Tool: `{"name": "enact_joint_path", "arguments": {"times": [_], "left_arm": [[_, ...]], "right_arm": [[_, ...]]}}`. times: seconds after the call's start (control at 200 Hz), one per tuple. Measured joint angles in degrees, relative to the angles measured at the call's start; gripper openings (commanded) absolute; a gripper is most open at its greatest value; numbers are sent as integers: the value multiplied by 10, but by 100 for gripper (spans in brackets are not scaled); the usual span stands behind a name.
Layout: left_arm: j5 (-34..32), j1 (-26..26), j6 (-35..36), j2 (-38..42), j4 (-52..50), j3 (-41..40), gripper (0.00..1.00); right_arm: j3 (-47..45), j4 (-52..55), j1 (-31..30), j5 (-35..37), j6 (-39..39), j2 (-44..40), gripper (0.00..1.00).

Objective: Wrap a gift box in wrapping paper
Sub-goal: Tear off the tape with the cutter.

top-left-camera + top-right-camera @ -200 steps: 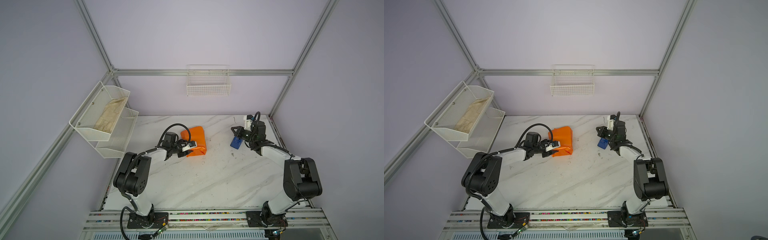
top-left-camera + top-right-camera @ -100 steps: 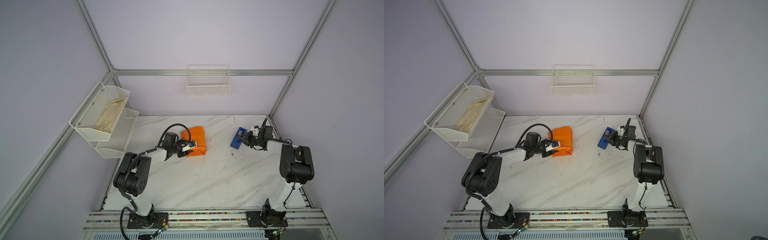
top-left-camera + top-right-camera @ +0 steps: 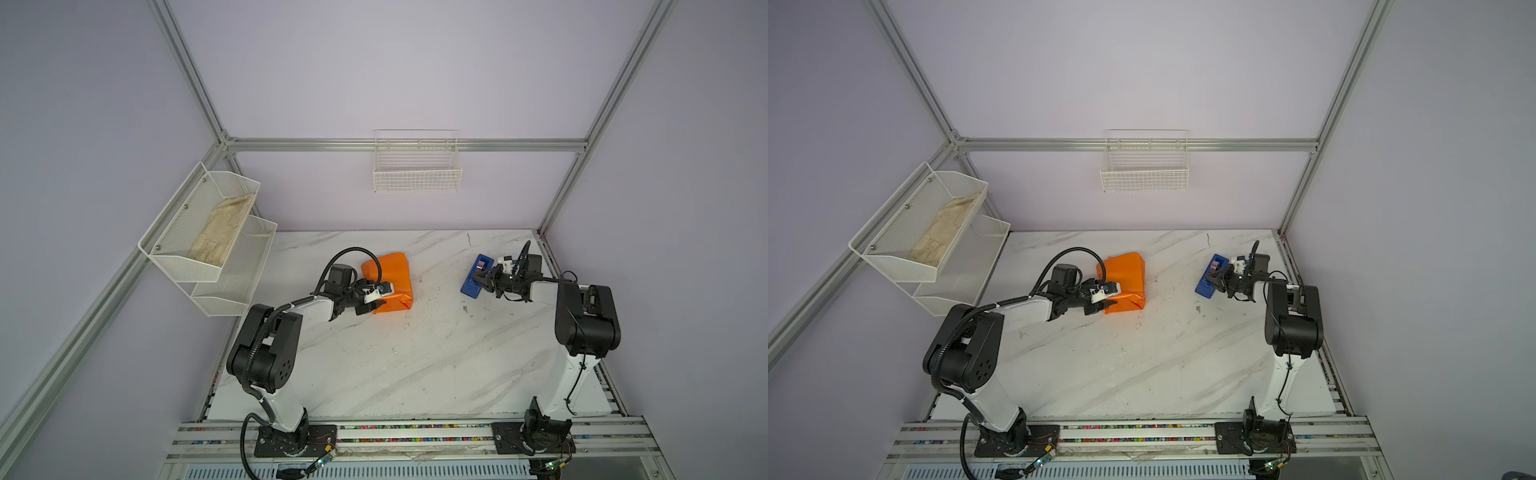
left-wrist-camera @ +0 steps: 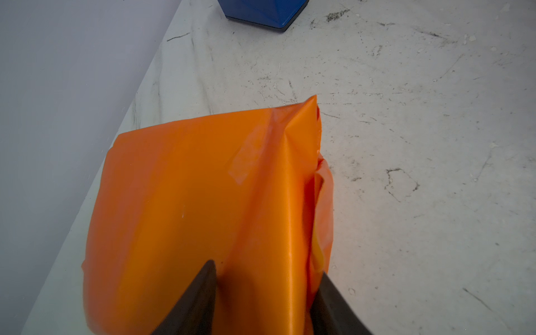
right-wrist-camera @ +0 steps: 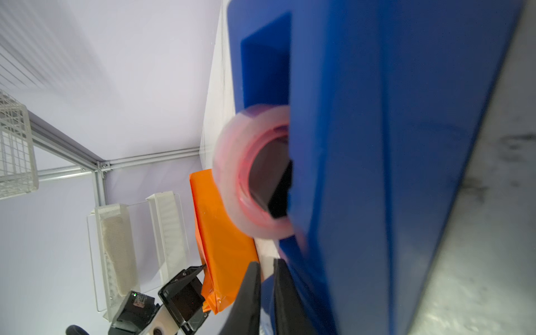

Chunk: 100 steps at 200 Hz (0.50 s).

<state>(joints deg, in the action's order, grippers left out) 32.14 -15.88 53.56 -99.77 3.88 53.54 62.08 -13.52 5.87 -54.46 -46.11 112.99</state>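
Wrapping paper [image 4: 188,188] fully hides gift box. L gripper [image 4: 265,269] approx. half-open astride paper fold; grip unconfirmed. R gripper [image 5: 266,264] closed beside tape dispenser [image 5: 377,145]; anything pinched not discernible.

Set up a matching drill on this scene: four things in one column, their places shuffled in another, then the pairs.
Things
1. glossy orange wrapping paper
2. blue plastic tape dispenser
3. beige crumpled cloth
4. white wire basket

Places
A. hangs on the back wall
B. lies in the upper tier of the white mesh shelf
C. folded into a parcel, between the jaws of the left gripper
D. rests on the marble table beside the shut right gripper

Pairs: 1-C, 2-D, 3-B, 4-A
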Motion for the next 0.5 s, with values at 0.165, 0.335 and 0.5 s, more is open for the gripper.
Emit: {"name": "enact_joint_path", "arguments": {"times": [0.165, 0.335, 0.5], "left_arm": [[0, 0, 0, 0, 0, 0, 49], [0, 0, 0, 0, -1, 0, 49], [0, 0, 0, 0, -1, 0, 49]], "right_arm": [[0, -1, 0, 1, -10, -1, 0], [-3, 22, -1, 5, -13, -29, 0], [-30, 27, -4, 6, -20, -100, 0]]}}
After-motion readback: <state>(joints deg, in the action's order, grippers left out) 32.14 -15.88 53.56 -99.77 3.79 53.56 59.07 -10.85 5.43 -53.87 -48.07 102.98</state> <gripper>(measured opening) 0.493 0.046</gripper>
